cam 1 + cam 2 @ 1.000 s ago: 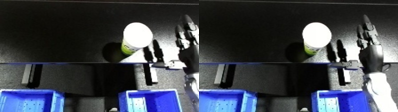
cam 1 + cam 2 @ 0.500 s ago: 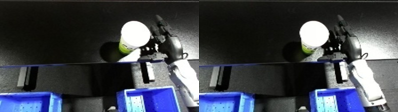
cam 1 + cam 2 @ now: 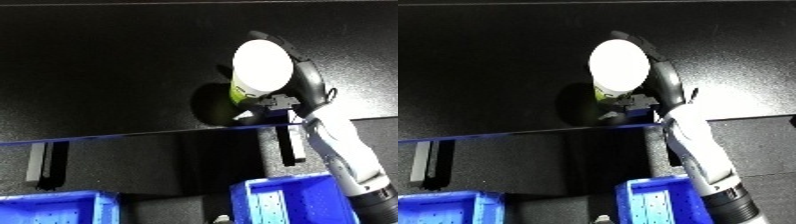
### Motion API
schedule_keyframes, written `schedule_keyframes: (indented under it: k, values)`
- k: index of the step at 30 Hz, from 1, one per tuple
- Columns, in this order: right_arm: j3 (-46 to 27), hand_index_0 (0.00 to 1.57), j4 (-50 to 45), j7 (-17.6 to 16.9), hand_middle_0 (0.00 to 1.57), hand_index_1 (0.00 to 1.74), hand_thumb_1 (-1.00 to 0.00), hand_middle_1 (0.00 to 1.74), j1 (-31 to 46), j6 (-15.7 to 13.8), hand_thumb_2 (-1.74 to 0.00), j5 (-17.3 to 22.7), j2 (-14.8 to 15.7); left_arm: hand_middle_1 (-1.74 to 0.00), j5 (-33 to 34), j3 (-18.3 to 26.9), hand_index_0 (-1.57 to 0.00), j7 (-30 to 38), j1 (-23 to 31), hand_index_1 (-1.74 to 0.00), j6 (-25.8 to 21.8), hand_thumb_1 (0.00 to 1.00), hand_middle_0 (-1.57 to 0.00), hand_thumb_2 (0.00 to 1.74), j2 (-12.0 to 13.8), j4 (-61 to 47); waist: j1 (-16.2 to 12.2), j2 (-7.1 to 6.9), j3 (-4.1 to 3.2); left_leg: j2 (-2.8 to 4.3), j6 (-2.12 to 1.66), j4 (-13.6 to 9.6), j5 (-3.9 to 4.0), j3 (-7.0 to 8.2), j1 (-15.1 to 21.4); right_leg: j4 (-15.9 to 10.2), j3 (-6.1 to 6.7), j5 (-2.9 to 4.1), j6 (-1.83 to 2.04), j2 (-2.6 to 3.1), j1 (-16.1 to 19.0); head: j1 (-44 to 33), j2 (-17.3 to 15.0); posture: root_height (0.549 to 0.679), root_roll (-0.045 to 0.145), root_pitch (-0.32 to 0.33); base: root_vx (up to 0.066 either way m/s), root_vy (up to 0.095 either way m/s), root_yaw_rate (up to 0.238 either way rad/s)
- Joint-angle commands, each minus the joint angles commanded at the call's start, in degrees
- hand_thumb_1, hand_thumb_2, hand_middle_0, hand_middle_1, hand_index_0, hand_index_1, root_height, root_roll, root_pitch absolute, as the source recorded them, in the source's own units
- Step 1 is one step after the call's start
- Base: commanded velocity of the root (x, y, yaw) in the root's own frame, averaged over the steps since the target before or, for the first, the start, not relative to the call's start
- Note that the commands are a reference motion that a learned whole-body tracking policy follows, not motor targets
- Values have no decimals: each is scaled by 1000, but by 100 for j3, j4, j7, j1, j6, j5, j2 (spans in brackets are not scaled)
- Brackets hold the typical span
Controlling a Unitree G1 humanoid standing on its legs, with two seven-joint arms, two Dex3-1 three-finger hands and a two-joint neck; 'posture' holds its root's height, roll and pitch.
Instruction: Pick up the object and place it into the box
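A tall can with a white lid and a green and white label (image 3: pixel 260 70) stands upright on the black table (image 3: pixel 107 75). My right hand (image 3: pixel 304 89) is against the can's right side. Its fingers curl round the back of the can and its thumb lies at the front near the base, so the hand is shut on the can. The white forearm (image 3: pixel 342 150) runs down to the lower right. My left hand shows in neither view.
Two blue bins lie below the table's front edge: one at the lower left (image 3: pixel 53 209) and one at the lower right (image 3: pixel 289 202), just under my forearm. Black brackets (image 3: pixel 44 159) hang from the table edge.
The right hand has moved left from beside the can and closed its fingers round it. The camera has also shifted, so the can sits nearer the middle now.
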Motion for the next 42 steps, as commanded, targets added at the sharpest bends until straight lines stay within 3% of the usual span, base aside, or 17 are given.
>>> schedule_keyframes:
  k: [6, 12, 18, 22, 24, 27, 31, 33, 37, 39, 42]
  values:
    - [51, 1334, 12, -3, 1334, 1479, -850, 1479, -46, 12, -1479, -22, 56, 0, 12, -3, 0, -6, 0, 0, 12, 0, 0, 0, -30, 23, 1, 13, 4, -6, -8, -15, 10, 10, 8, 0, 18, -6, -16, 7, -7, 96, 76, 610, 67, -55, 9, 4, 24]
    - [-18, 1334, -177, 11, 1334, 1479, -850, 1479, 44, -181, -1479, -42, 19, 0, 2, 12, 0, -9, 58, 0, -53, 0, 0, 0, -51, 0, -29, 15, 23, 5, -2, -23, 7, 18, 17, -1, 35, -20, -30, 34, -2, 179, 209, 610, 68, -52, -1, -2, -17]
    - [-145, 1334, -1146, 712, 1334, 1479, -850, 1479, 377, -392, -1479, -7, -52, 0, -41, 130, 0, 12, 150, 0, -66, 0, 0, 0, -56, -96, -133, -13, 44, 22, 2, -21, -15, 30, 13, -13, 67, -27, -16, 70, -16, 54, 314, 611, 70, -46, -5, 6, -57]
    - [-275, 1334, -2087, 1358, 1334, 1479, -850, 1479, 781, -363, -1479, 413, -162, 0, -170, 234, 0, 4, 201, 0, -69, 0, 0, 0, -19, -141, -252, -39, 69, 37, 1, -38, -19, 61, -4, -22, 102, -14, 6, 113, -65, -120, 380, 611, 72, -39, -26, 27, -93]
    - [-394, 1334, -2446, 1489, 1334, 1479, -850, 1479, 1023, -466, -1479, 607, -224, 0, -236, 294, 0, -8, 234, 0, -111, 0, 0, 0, -12, -110, -317, -54, 75, 55, -1, -53, -20, 85, -5, -28, 120, -5, 15, 133, -81, -237, 431, 612, 73, -36, -27, 34, -119]
    - [-719, 1334, -2872, 1290, 1334, 1479, -850, 1479, 1441, -931, -1479, 745, -267, 0, -357, 354, 0, -22, 327, 0, -237, 0, 0, 0, -55, -38, -428, -63, 81, 82, 1, -89, -12, 130, 12, -52, 148, 5, 16, 161, -83, -424, 510, 613, 74, -31, -21, 48, -143]
    - [-1353, 1334, -3231, 975, 1334, 1479, -850, 1479, 2015, -1718, -1479, 883, -61, 0, -540, 400, 0, -55, 476, 0, -432, 0, 0, 0, -180, 31, -596, -36, 95, 92, 5, -155, 14, 202, 52, -86, 201, 12, 7, 217, -90, -600, 661, 615, 78, -23, -19, 74, -151]
    - [-1643, 1334, -3325, 1252, 1334, 1479, -850, 1479, 2349, -1845, -1479, 1289, 93, 0, -596, 444, 0, -84, 536, 0, -494, 0, 0, 0, -243, 35, -677, -14, 103, 95, 6, -183, 29, 246, 76, -102, 232, 18, 6, 242, -96, -563, 755, 615, 80, -20, -16, 84, -143]
    - [-1953, 1334, -3127, 2189, 1334, 1479, -850, 1479, 2999, -1607, -1479, 2312, 331, 0, -625, 560, 0, -135, 633, 0, -572, 0, 0, 0, -307, -1, -794, -3, 129, 107, 14, -185, 32, 311, 95, -129, 270, 25, 7, 279, -99, -364, 895, 616, 82, -16, -20, 50, -100]
    - [-2030, 1334, -2794, 2460, 1334, 1479, -850, 1479, 3292, -1590, -1479, 2504, 406, 0, -619, 606, 0, -148, 688, 0, -616, 0, 0, 0, -319, -31, -829, -17, 138, 117, 22, -177, 32, 330, 92, -149, 273, 34, 6, 296, -98, -264, 816, 617, 81, -14, -37, 15, -81]
    - [-2152, 1334, -2091, 2430, 1334, 1479, -850, 1479, 3659, -1903, -1479, 2523, 549, 0, -625, 635, 0, -145, 781, 0, -709, 0, 0, 0, -336, -76, -877, -46, 146, 133, 42, -183, 70, 346, 87, -183, 264, 69, 0, 329, -102, -243, 703, 618, 79, -10, -40, 3, -91]
